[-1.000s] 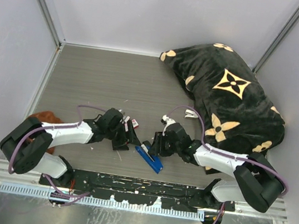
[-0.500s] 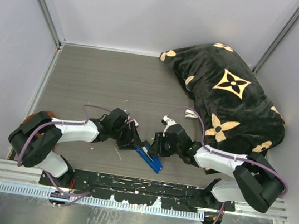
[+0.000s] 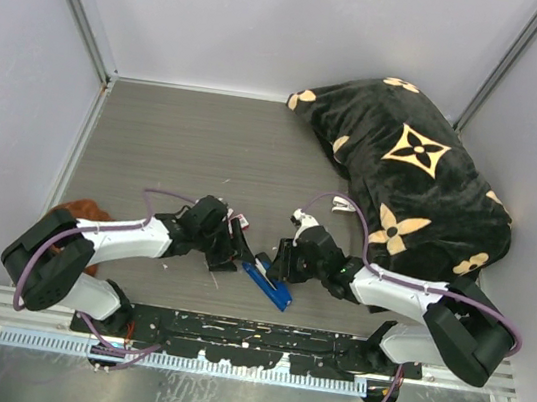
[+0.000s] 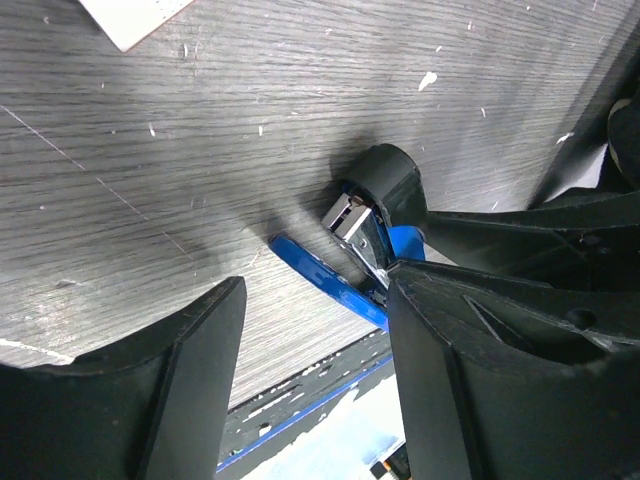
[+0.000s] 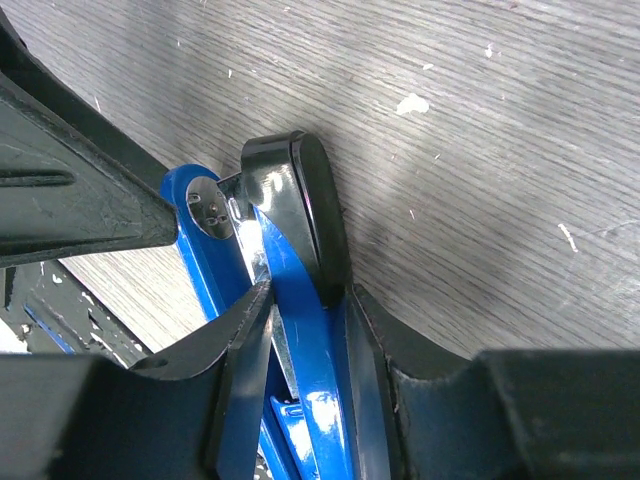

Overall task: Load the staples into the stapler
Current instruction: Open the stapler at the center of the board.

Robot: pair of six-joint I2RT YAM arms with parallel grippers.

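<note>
At the near middle of the table, the stapler lies apparently hinged open, pinched by the right hand, while the left hand, spread and empty, has edged closer; staples not discernible, loading judged outstanding

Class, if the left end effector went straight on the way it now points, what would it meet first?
Probably the stapler: its blue arm lies just ahead of the left end effector, across the gap between its open fingers. Depth is unclear; it could instead reach the table beside it.
</note>
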